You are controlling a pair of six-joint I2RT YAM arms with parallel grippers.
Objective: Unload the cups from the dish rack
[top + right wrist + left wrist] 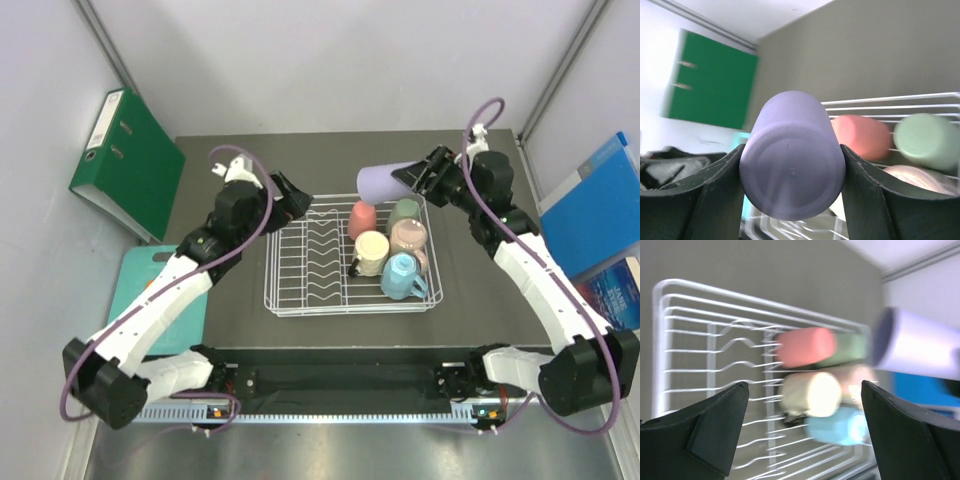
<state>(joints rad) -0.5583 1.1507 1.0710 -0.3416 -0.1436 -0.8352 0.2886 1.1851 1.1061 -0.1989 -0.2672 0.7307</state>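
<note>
My right gripper (412, 177) is shut on the lavender cup (378, 181), held on its side above the far edge of the white dish rack (290, 262); in the right wrist view the cup (792, 160) fills the gap between both fingers. In the rack's right half stand a pink cup (362, 219), a mint green cup (404, 212), a pale pink cup (409, 237), a cream-yellow cup (371, 252) and a light blue handled cup (402, 276). My left gripper (300, 203) is open and empty at the rack's far left corner; the left wrist view shows the cups (812, 392) ahead.
A green binder (128, 165) leans at the far left. A teal cutting board (160, 300) lies at the left under the left arm. Blue folders (596, 210) stand at the right wall. The rack's left half holds only upright prongs (318, 250).
</note>
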